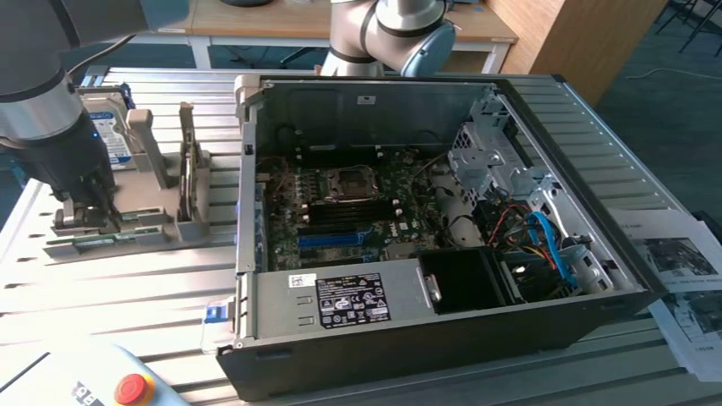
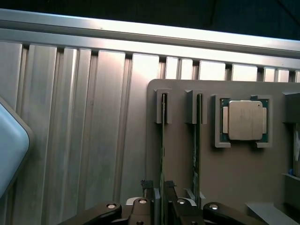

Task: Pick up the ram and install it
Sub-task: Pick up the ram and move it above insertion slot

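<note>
The ram is a thin green stick seen edge-on, standing in a slot of the grey holder. My gripper reaches down over it with one black finger on each side of the stick, shut on it. The stick still sits in its slot. A second green stick stands in the neighbouring slot, free of the fingers. In the exterior view my gripper is low over the grey holder at the exterior view's left, beside the open computer case.
The case's motherboard lies exposed, with cables at its right side. A hard drive stands upright in the holder behind my arm. A square silver processor rests in a holder pocket. A red stop button and papers lie on the ribbed table.
</note>
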Available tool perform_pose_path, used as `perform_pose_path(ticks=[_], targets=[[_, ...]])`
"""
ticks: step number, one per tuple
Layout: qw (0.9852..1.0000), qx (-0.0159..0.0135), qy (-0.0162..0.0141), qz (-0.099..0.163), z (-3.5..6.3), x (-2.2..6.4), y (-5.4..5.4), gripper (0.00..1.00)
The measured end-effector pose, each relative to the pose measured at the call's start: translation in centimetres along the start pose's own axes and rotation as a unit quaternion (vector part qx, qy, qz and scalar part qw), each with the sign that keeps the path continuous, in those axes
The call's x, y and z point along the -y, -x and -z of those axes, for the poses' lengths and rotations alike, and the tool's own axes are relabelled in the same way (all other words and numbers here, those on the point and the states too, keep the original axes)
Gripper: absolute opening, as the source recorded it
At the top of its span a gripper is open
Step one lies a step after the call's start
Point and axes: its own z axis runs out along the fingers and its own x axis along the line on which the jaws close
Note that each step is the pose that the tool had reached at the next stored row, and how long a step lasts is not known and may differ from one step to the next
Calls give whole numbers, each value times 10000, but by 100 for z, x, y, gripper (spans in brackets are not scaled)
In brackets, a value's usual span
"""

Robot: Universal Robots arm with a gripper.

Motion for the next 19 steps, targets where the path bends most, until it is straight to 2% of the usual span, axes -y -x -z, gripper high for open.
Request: perform_pose_path(ticks=[11, 19], targets=[[10000, 0, -4, 1, -73, 1, -3, 23], [10000, 1, -5, 0, -78, 4, 30, 23]])
